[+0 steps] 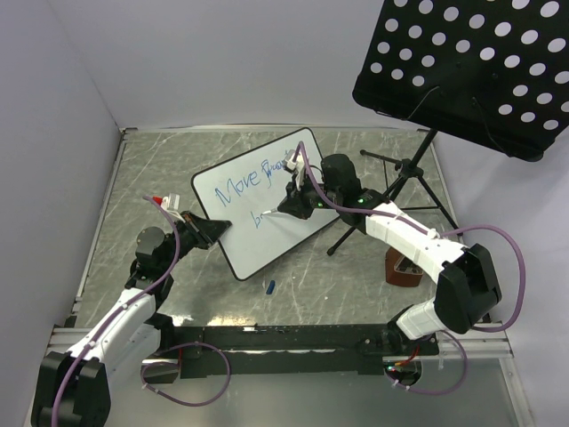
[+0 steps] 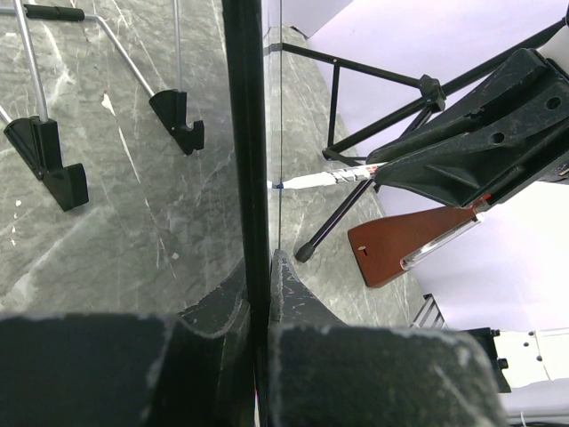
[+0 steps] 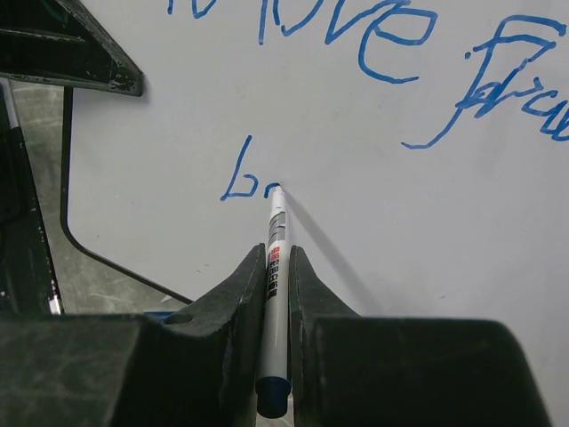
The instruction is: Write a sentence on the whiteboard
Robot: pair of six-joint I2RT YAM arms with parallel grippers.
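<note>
— Where's the left gripper?
— On the left, pinched tight on the left edge of the whiteboard. The board stands slantwise in the middle of the grey table.
— And the sentence?
— It's in blue. "Move" and a second word are on the top line, with only a "b" and a small stroke below.
— The right gripper?
— Clamped on a marker, whose tip touches the board just after that stroke. A black music stand stands far right.

Left arm stretched forward, left hand clamped shut, right arm bent inward, right hand pinched closed.
</note>
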